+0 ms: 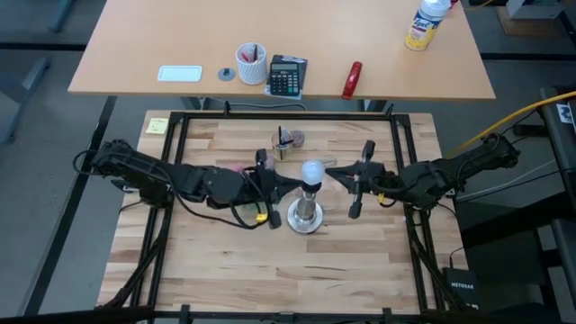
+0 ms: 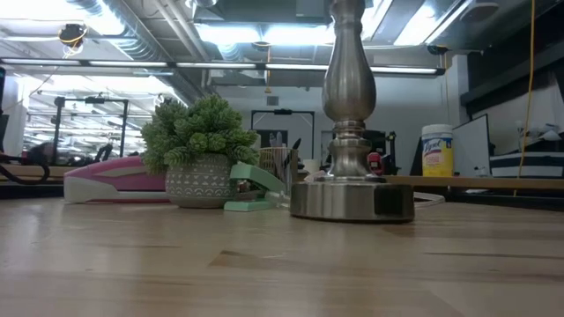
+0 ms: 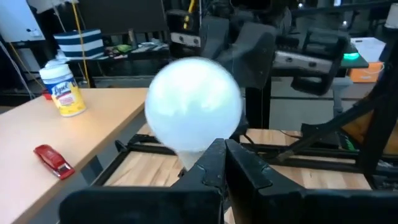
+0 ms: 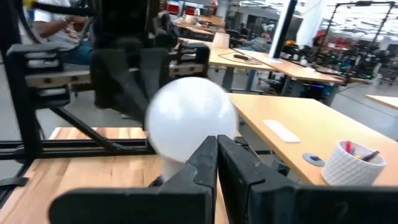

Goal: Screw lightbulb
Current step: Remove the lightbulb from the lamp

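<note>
1. Your lightbulb [image 1: 311, 171] sat upright on top of the silver stand [image 1: 305, 216], at the middle of the wooden table [image 1: 225, 261].
2. Your left gripper [image 1: 290, 183] reached the stand's top from the left. Its fingers [image 3: 214, 163] were clenched beside the bulb's neck.
3. Your right gripper [image 1: 335, 176] came in from the opposite side, fingers [image 4: 208, 158] likewise clenched beside the neck.
4. A small potted plant [image 2: 199, 151] stood to the left of the stand.

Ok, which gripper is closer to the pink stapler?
Left. The left gripper is at the bulb on the same side as the stapler. The right gripper is on the bulb's far side, farther away.
</note>
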You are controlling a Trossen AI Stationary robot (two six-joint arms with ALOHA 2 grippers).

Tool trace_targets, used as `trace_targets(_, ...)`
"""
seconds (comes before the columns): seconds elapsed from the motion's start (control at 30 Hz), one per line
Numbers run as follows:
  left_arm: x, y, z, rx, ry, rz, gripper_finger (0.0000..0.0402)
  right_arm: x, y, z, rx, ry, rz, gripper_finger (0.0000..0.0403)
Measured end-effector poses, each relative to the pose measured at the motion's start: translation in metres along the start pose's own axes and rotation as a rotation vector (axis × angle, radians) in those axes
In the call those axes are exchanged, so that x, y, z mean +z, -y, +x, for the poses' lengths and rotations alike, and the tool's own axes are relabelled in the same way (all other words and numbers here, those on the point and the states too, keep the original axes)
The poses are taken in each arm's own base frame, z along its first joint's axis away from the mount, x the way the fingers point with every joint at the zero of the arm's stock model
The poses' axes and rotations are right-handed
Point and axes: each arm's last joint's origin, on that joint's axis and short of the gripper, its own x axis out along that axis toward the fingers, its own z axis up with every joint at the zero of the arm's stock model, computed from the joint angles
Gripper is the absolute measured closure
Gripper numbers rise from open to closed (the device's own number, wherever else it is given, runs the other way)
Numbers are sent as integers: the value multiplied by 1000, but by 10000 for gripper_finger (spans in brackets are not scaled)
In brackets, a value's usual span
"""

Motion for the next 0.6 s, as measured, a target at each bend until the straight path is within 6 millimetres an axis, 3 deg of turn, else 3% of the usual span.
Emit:
trace_targets(0.23, -5, 9, 2, -25, -12, 15, 400, 0, 1, 0, -23, -1, 1, 386)
trace_targets(0.4, 6, 17, -15, -34, 48, 16, 400, 6, 7, -8, -24, 23, 4, 386)
trace_targets(0.6, 16, 17, -34, 104, 75, 34, 400, 13, 2, -24, 94, 69, 28, 386)
